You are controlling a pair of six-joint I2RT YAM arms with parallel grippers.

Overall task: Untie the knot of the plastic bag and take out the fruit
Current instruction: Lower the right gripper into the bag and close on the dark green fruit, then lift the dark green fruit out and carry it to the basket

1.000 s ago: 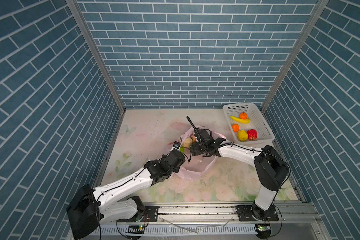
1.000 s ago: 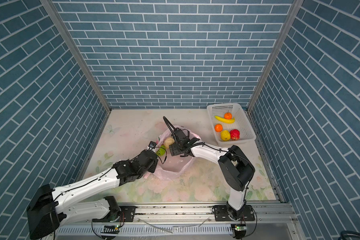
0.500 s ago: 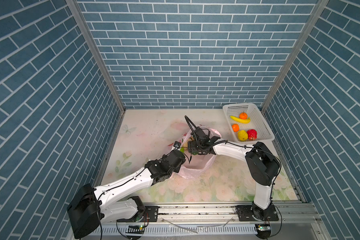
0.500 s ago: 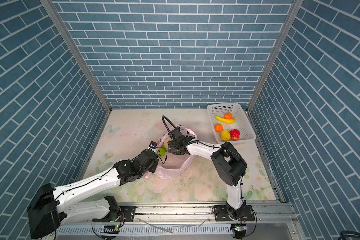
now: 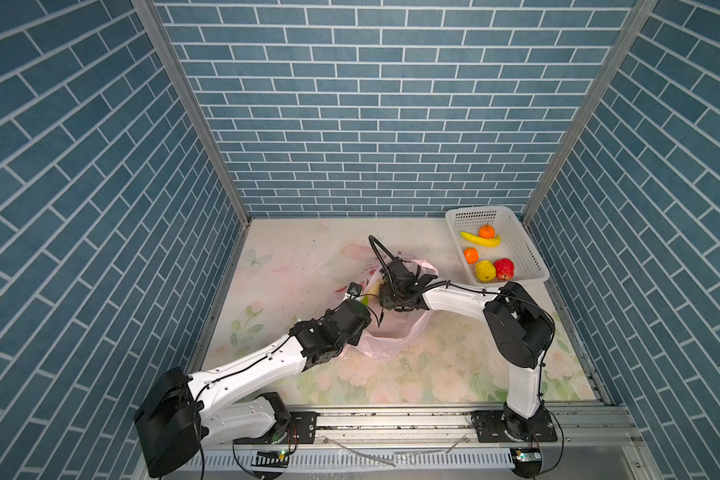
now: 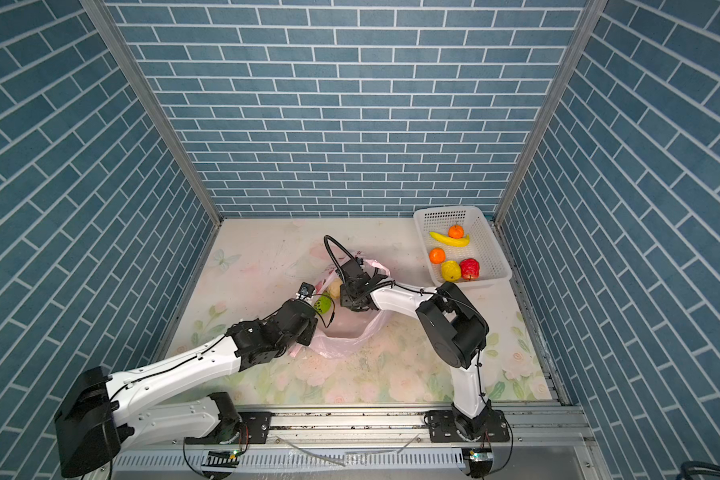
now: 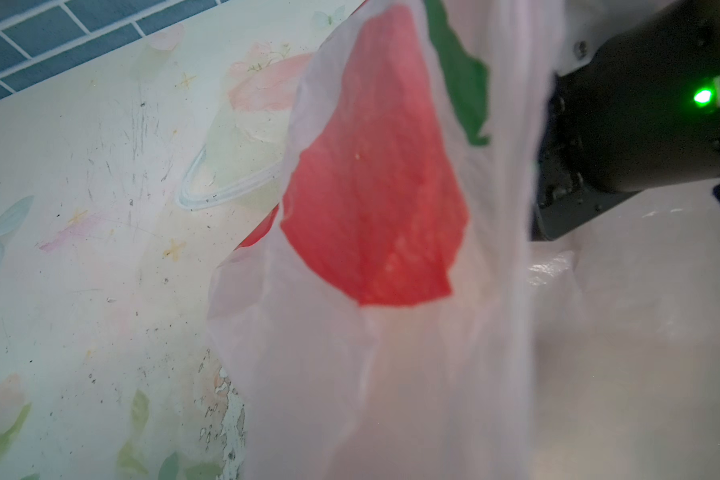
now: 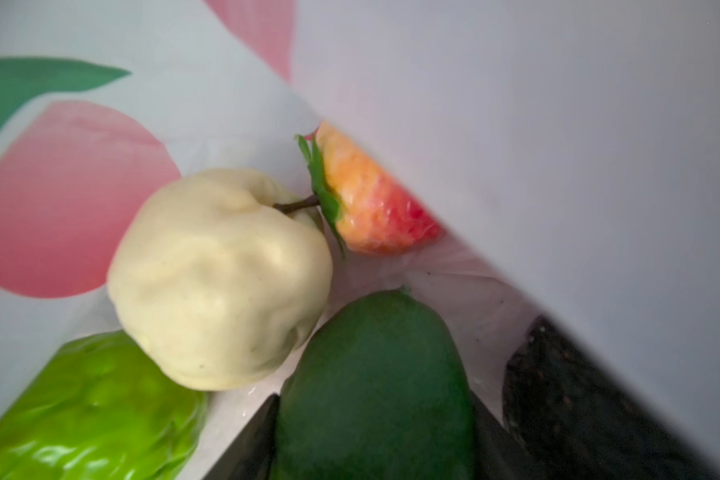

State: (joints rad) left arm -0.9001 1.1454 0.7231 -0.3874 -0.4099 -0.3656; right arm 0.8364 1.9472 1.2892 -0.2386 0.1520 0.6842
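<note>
Now the avocado [image 8: 375, 386] is bracketed. It lies low inside the plastic bag [image 5: 395, 349], touching the cream fruit [image 8: 221, 282].

- **Other fruit in the bag:** the strawberry [image 8: 375, 208] sits at the cream one's stem end, half hidden under a fold of film. The bumpy green fruit [image 8: 88, 411] is beside the cream one.
- **Change over the last second:** the right arm's elbow swings toward the middle and the right gripper [image 8: 404, 365] goes deeper into the bag mouth. Its fingers [image 8: 558, 395] narrow from wide to a tighter span either side of the avocado. A strip of film shows on one side, but they're clamped on the avocado now.
- **Knot:** not visible anywhere, and the mouth gapes open in both top views. Untie step looks done, and we're mid-extraction.
- **Left gripper [image 5: 360, 305]:** hasn't moved. The fingers are hidden behind film in the left wrist view, but they're together. My read is they're pinching the rim to hold the mouth up.
- **Layout:** the bag sits mid-surface [image 5: 292, 266], and the white basket [image 5: 535, 259] in the far right corner already has fruit [image 5: 485, 270] in it.
- **Risk:** film gets caught in the grip, or the smooth avocado slips out if the squeeze is off-centre.
</note>
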